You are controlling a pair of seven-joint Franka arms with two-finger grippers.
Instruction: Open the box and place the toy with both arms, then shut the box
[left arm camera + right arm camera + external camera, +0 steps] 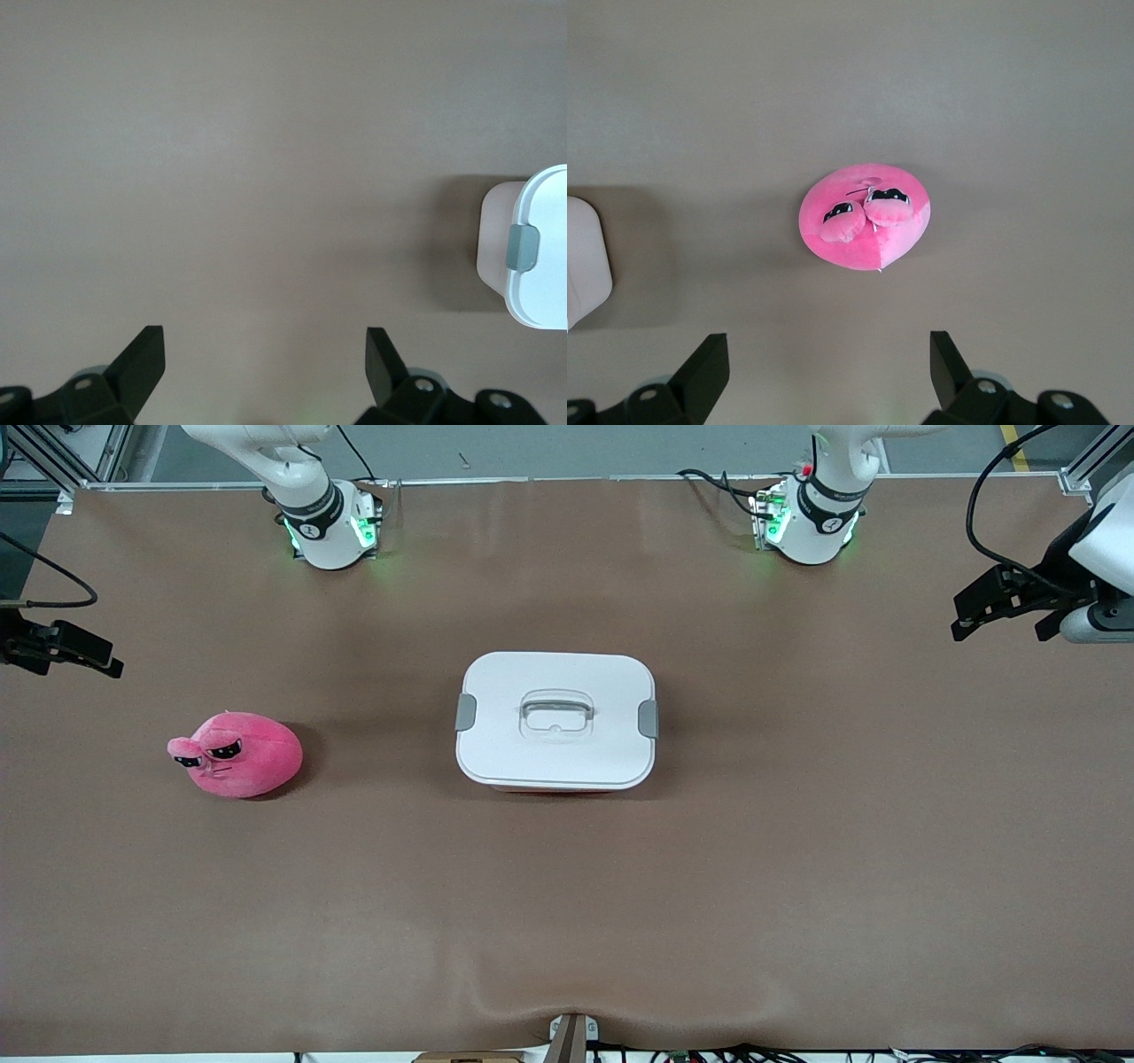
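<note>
Front view: box (555,720), white lid on, grey clips shut, mid-counter (567,903); no legible writing. Toy (237,754) beside box, toward right arm's end, well apart. Left tool (264,359) over bare counter near box, fingers apart. Right tool (829,361) over counter near toy, fingers apart.

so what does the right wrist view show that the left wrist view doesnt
Only the right wrist view shows the pink plush toy, lying free on the table with its two half-lidded eyes up, well below the open fingers of the right gripper.

Only the left wrist view shows the box's white lid with one grey side clip, closed over the pink tub, and the open left gripper over bare table.

Both show the brown table and a part of the box; neither gripper holds anything.
</note>
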